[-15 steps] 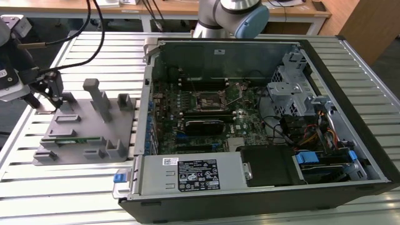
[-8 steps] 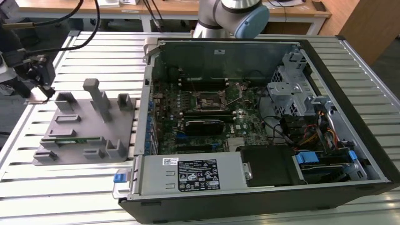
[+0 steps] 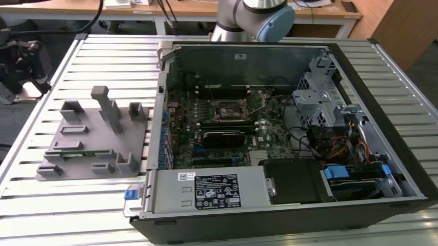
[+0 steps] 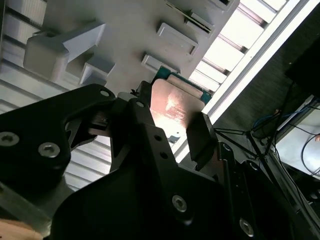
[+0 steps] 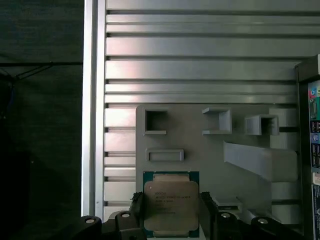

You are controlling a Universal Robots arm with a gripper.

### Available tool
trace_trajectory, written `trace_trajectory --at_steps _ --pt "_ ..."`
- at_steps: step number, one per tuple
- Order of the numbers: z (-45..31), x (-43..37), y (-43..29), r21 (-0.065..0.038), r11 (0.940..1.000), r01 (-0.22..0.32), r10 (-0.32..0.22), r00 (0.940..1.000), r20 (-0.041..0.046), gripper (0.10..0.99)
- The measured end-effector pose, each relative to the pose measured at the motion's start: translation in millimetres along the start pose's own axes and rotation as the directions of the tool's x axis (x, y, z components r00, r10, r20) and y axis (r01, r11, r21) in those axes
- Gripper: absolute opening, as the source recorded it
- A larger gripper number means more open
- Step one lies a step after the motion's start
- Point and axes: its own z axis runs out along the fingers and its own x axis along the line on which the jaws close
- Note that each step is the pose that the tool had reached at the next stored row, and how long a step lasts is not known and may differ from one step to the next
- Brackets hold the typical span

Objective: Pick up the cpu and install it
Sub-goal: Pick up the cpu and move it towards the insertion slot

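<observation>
An open computer case point(image 3: 274, 230) lies on a slatted metal table point(image 3: 68, 205), with a grey parts fixture point(image 3: 89, 138) just beside it on the exterior view's left. The black-framed socket point(image 3: 229, 109) sits mid-motherboard inside the case. In both wrist views the gripper point(image 5: 170, 212) is clamped on the cpu point(image 5: 170, 200), its fingers point(image 5: 207, 207) pressing two opposite edges. The chip hangs metal-top up above the fixture, apart from its pockets and well apart from the socket. The step in hand appears to be the carry. Doing it well likely means keeping the chip level, squeezing the rim only, and letting it neither twist nor slip between the pads.
</observation>
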Motion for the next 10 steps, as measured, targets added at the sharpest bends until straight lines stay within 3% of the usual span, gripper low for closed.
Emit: trace_trajectory --at_steps 7,10 --pt "-31.5 -0.3 2.5 0.000 1.0000 0.000 0.000 1.0000 -0.0001 0.525" --pt "-41.4 -0.5 4.0 0.000 1.0000 -0.001 0.001 1.0000 0.0000 0.525"
